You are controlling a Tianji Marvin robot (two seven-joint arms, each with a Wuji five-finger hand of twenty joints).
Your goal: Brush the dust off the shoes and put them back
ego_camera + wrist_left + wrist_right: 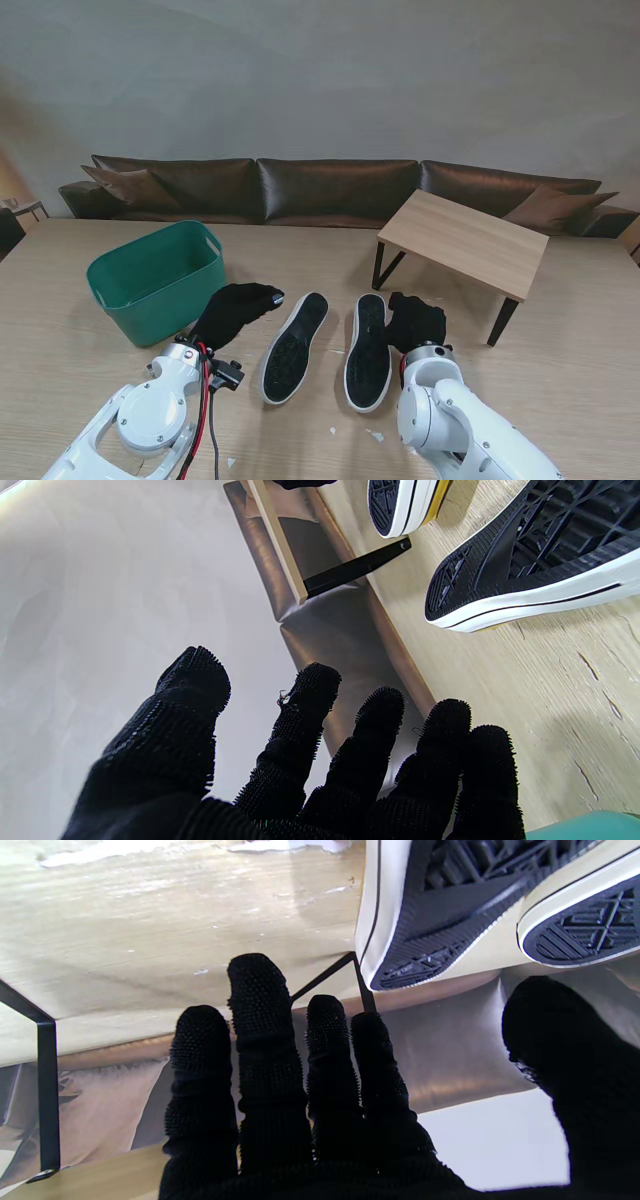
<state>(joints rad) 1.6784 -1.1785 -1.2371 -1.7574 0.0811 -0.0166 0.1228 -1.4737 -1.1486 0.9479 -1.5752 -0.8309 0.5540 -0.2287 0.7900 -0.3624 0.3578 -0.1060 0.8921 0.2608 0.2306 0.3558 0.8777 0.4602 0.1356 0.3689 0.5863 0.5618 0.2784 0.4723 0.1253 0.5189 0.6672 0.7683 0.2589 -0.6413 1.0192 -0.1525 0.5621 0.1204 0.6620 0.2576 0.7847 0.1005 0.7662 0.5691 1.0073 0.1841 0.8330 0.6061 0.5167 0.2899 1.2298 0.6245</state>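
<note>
Farthest left of the shoes, on the pale wood-grain tabletop: a green plastic basket with cut-out handles. Just left of the shoes: the left hand in a black bristly glove, fingers spread apart, holding nothing, hovering close beside the left black-soled, white-edged canvas shoe. Both shoes upturned, soles facing up; the right matching black-soled shoe alongside its mate, near but apart. Touching or just over the right shoe's far right edge: the right hand, also black-gloved, fingers straight and pressed side by side, thumb splayed wide, gripping nothing. Right of and beyond the shoes: a small light-wood bench with black metal legs. No readable brand or writing on soles or gloves.
</note>
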